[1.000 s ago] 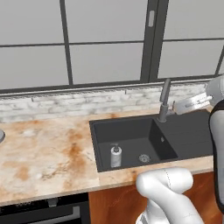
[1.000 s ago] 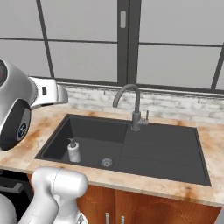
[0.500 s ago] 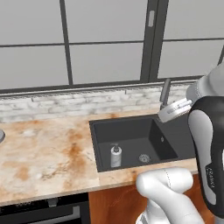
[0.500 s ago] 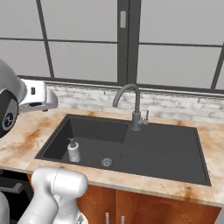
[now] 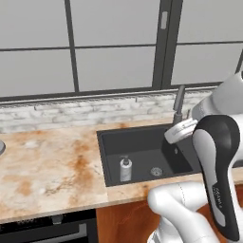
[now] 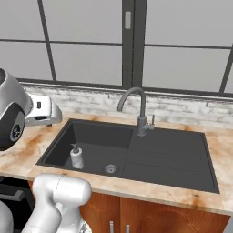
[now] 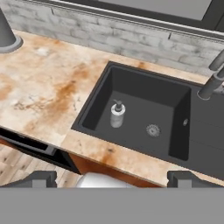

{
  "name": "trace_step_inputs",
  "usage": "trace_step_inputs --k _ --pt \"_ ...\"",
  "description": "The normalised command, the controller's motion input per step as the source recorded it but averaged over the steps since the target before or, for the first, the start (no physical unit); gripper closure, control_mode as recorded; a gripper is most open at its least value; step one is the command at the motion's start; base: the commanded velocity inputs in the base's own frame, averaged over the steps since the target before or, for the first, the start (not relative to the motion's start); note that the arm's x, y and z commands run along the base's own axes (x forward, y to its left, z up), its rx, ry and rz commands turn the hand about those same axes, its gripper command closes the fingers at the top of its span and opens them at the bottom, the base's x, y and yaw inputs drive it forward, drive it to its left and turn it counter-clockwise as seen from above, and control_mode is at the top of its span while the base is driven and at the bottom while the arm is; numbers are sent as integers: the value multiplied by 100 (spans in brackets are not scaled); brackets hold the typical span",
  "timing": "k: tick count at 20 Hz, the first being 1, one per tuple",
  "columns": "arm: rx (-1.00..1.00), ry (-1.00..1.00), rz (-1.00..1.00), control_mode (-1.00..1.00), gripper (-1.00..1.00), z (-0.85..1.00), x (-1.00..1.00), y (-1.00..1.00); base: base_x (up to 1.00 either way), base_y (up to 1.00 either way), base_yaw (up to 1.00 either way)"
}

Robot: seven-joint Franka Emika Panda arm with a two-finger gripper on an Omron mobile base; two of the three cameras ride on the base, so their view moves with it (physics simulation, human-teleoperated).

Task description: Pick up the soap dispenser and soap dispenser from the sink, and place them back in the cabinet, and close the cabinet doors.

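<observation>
Note that your arm has swung in over the surface toward the sink [image 7: 131, 83] within the last second, so the gripper [image 7: 113, 178], jaws wide and empty, now looks down on the dispenser [image 7: 117, 114] standing in the basin ahead, ready for descent.

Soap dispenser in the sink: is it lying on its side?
No, the soap dispenser stands upright on the floor of the sink, pump on top, left of the round drain.
</observation>
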Motion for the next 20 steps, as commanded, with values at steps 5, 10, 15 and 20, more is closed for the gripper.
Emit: trace_step_inputs --k 5,10,15,20 --pt "0 0 0 -100 -100 -29 17 3 0 0 0" --pt "0 0 0 -100 -100 -30 12 0 0 0 0" --pt "0 0 0 -100 -100 -21 10 0 0 0 0" --pt "0 0 0 -100 -100 -18 12 4 0 0 0"
